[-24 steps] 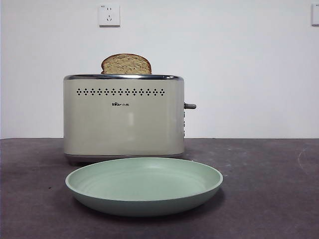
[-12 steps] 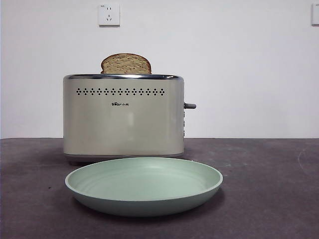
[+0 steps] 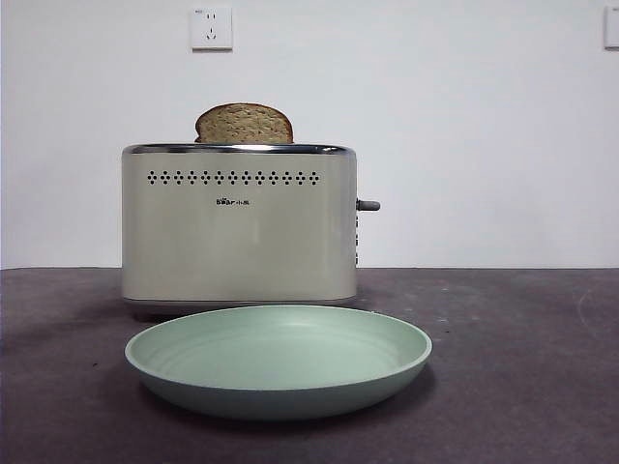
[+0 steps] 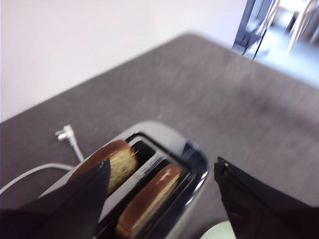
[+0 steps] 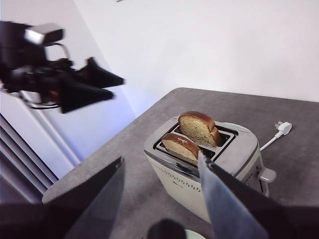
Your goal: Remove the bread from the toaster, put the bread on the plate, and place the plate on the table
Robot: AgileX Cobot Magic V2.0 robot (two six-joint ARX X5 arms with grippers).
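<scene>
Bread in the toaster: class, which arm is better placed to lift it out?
Left: the left gripper, open, is moving toward the toaster and bread; the right gripper is farther off.

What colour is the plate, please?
Pale mint green; the plate shows best in the front view.

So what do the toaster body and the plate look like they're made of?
The toaster: cream body with a smooth, slightly glossy finish, probably painted metal or plastic; its top rim is mirror-bright, likely chromed. The plate: matte mint green with faint concentric rings and no sharp glare, possibly plastic or melamine, though ceramic can't be excluded.
</scene>
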